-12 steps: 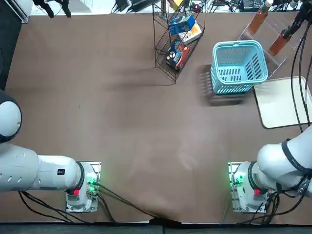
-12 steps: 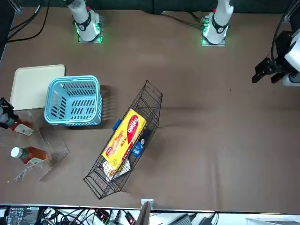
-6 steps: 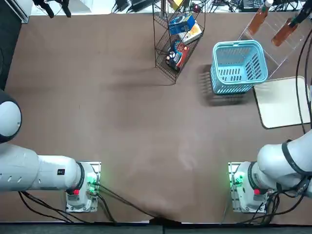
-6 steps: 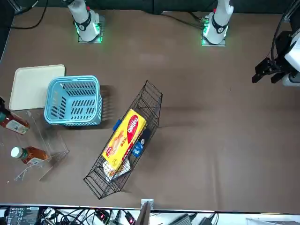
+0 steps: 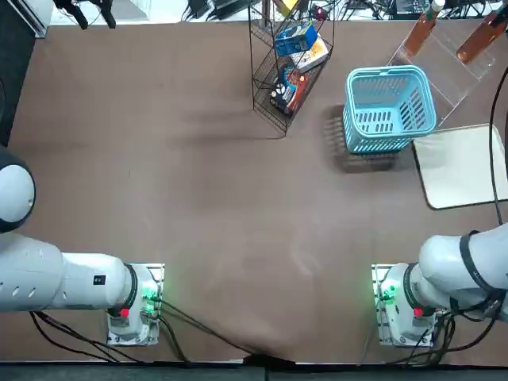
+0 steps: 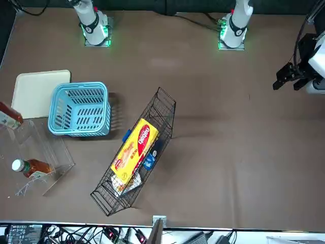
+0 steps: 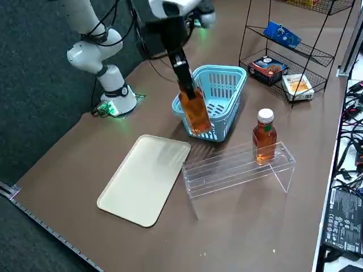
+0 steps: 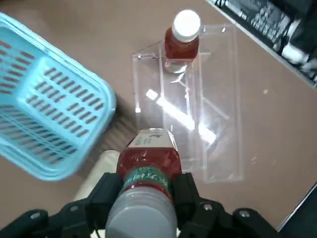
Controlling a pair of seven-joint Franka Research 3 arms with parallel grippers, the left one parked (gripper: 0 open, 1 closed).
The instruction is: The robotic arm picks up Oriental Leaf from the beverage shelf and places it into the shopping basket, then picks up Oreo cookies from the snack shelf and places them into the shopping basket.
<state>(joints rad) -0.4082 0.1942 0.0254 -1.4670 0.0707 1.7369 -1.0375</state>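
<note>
"Over at the far right, what has the robotic arm (image 5: 452, 274) got hold of?"

"The Oriental Leaf (image 7: 195, 116), that reddish tea. The right gripper (image 8: 152, 182) has its two fingers clamped on either side, up by the neck, and the bottle hangs at a slant, clear of the beverage shelf (image 7: 224, 177)."

"And the shopping basket (image 5: 434, 119)?"

"Just left of that clear stand, with the pale tray (image 7: 142, 181) on its nearer right side. I'd say the next job is carrying the tea leftward, over the rim."

"What worries you?"

"The grip. It's all at the top, so the heavy end could swing or twist if the arm hurries. And if it travels too low, the base might clip the thick rim and shove the basket, or knock the bottle loose."

"Could it catch the other bottle (image 7: 264, 139)?"

"Possibly, if it strays farther off. That one stands upright at the stand's far end, and a bump on such light plastic might tip it."

"And the Oreo cookies (image 7: 282, 34)?"

"Blue box, up on the snack shelf (image 7: 309, 53), left of the basket. Those come later, and I'd guess the thin wires could snag the fingers"
</note>
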